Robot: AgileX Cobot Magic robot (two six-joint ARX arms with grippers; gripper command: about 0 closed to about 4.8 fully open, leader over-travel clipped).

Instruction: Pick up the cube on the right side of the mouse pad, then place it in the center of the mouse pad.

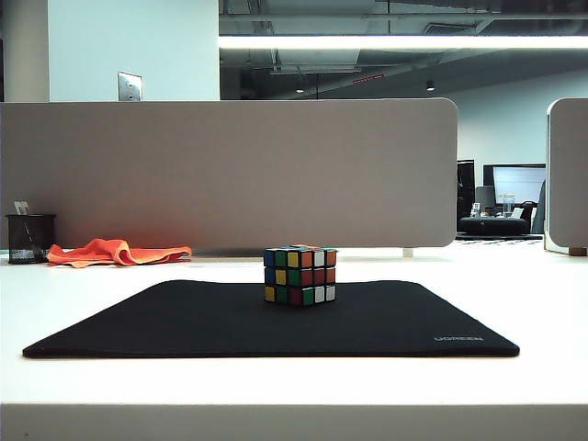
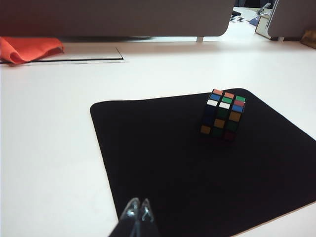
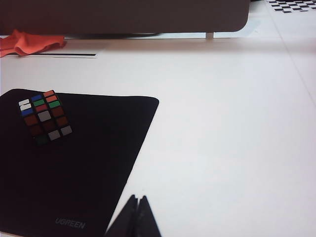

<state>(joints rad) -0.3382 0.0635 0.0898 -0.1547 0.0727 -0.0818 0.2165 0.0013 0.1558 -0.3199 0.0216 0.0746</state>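
Observation:
The cube (image 1: 299,275), black-edged with mixed coloured stickers, rests upright on the black mouse pad (image 1: 184,322), near its middle and towards its far edge. Both wrist views show the cube (image 2: 223,114) (image 3: 44,116) on the mouse pad (image 2: 168,163) (image 3: 84,163), well away from either gripper. My left gripper (image 2: 138,203) is shut and empty, high above the pad's near left edge. My right gripper (image 3: 137,198) is shut and empty, above the white table beside the pad's corner with the grey lettering. Neither arm shows in the exterior view.
An orange cloth (image 1: 115,252) lies at the back left, next to a black mesh pen cup (image 1: 30,238). A grey partition (image 1: 230,170) runs along the far side of the white table (image 1: 542,303). A second partition (image 1: 568,175) stands at the far right.

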